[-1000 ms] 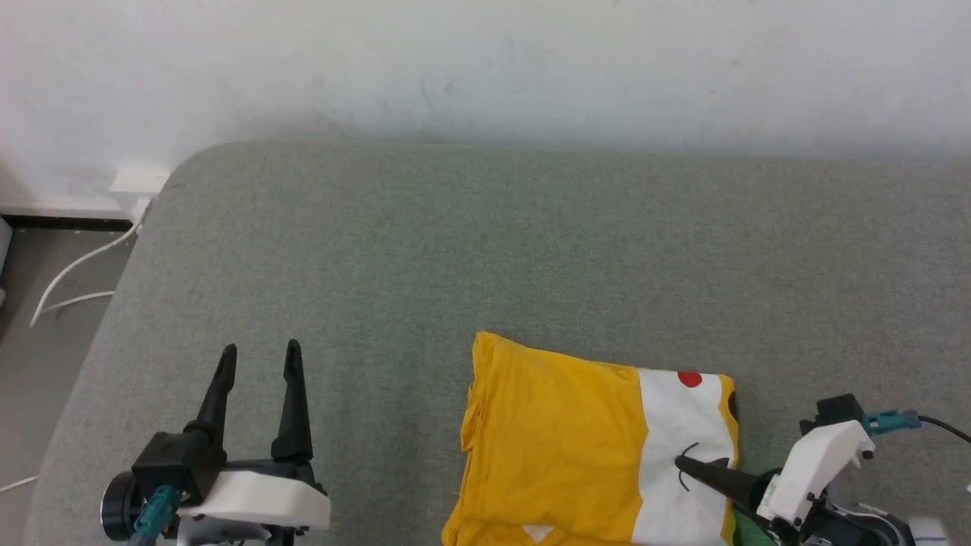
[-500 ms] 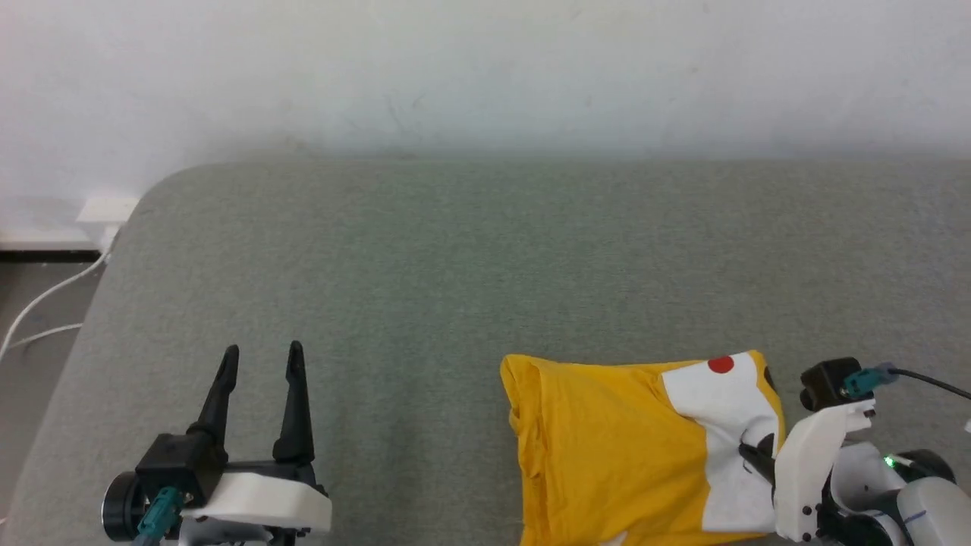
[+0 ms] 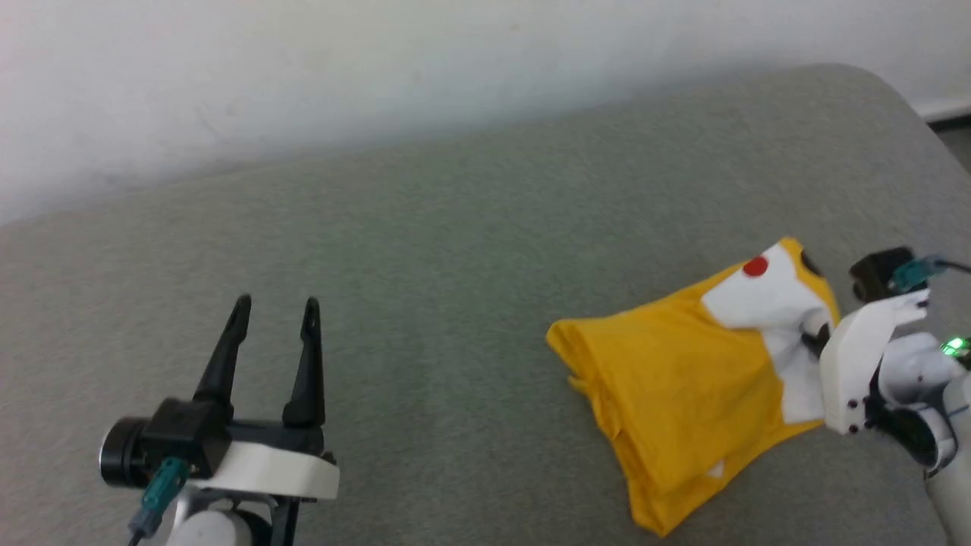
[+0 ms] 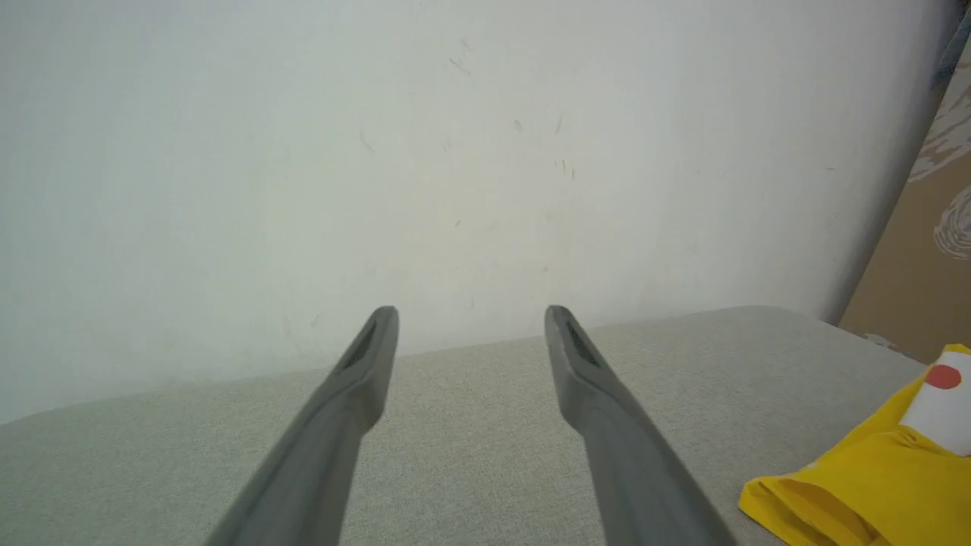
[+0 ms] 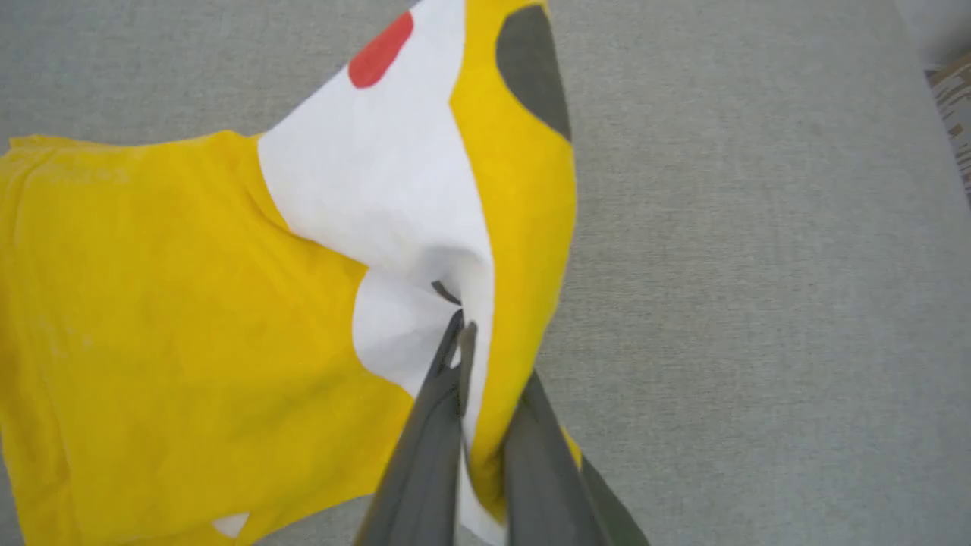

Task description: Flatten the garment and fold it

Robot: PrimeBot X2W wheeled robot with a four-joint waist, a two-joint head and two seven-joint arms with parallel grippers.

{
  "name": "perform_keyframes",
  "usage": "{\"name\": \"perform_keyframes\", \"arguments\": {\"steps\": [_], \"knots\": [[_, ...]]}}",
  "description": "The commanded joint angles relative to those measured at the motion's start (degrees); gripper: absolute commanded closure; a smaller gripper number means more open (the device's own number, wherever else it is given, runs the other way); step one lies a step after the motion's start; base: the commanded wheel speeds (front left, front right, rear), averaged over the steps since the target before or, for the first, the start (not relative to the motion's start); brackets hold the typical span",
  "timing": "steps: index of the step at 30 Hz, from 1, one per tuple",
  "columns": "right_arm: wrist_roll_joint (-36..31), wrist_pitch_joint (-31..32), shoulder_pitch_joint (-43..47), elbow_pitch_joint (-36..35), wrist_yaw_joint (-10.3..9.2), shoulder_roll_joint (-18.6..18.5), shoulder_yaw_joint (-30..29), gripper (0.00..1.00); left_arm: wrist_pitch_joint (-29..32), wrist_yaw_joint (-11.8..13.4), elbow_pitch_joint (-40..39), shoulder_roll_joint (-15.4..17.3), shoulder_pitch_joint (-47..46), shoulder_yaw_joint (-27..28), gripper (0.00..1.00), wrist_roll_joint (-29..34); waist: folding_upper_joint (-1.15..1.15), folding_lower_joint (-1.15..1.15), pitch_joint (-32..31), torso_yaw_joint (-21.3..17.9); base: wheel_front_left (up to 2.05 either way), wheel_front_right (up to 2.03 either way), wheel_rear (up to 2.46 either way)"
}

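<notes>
Right wrist view shows right gripper (image 5: 460, 327) pinching the garment (image 5: 152, 303)

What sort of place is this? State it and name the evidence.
Probably an indoor room, perhaps a bedroom or test room: a grey-green upholstered surface like a mattress stands against a plain white wall, with a yellow T-shirt on it.

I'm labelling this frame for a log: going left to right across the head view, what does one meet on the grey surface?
left gripper, open and empty → the garment, yellow and folded → right gripper, shut on the garment's right edge
</notes>
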Motion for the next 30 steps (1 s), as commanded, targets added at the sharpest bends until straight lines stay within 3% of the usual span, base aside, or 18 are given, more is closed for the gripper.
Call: {"name": "perform_keyframes", "arguments": {"steps": [1, 9, 16, 20, 21, 22, 23, 30], "knots": [[-0.8, -1.4, -2.2, 1.5, -0.12, -0.5, -0.6, 1.0, 0.5, -0.6, -0.9, 0.9, -1.9, -0.4, 0.0, 0.8, 0.0, 0.0, 9.3, -10.8, 0.0, 0.0, 0.0], [-5.1, -11.2, -10.7, 11.4, -0.12, 0.0, -6.3, 1.0, 4.3, -3.5, -4.9, 4.0, -9.2, -3.1, 0.0, 3.0, 0.0, 0.0, 18.8, -15.7, 0.0, 0.0, 0.0], [-8.6, -21.0, -16.5, 19.3, -0.12, 0.8, -14.4, 1.0, 5.7, -4.9, -5.8, 4.3, -14.1, -5.4, 0.0, 4.1, 0.0, 0.0, 23.0, -14.6, 0.0, 0.0, 0.0], [-9.5, -25.4, -18.1, 23.6, -0.12, 3.1, -17.4, 1.0, 5.5, -4.8, -5.5, 4.0, -14.9, -5.8, 0.0, 3.9, 0.0, 0.0, 23.9, -13.5, 0.0, 0.0, 0.0], [-9.9, -26.4, -18.3, 24.6, -0.12, 3.5, -17.7, 0.8, 5.4, -4.7, -5.4, 3.9, -14.9, -5.8, 0.0, 3.9, 0.0, 0.0, 23.9, -13.3, 0.0, 0.0, 0.0], [-10.0, -27.6, -18.5, 25.6, -0.12, 4.0, -18.3, 0.33, 5.3, -4.5, -5.3, 3.9, -14.9, -5.7, 0.0, 3.9, 0.0, 0.0, 24.0, -13.0, 0.0, 0.0, 0.0], [-10.4, -28.7, -18.5, 26.8, -0.12, 4.1, -18.7, 0.0, 5.1, -4.4, -5.2, 3.9, -15.0, -5.7, 0.0, 3.8, 0.0, 0.0, 23.9, -12.7, 0.0, 0.0, 0.0], [-16.4, -40.3, -17.9, 31.1, -0.12, 1.7, -23.0, 0.0, 3.8, -3.6, -4.0, 3.4, -14.4, -5.2, 0.0, 3.0, 0.0, 0.0, 21.3, -10.8, 0.0, 0.0, 0.0]]}}
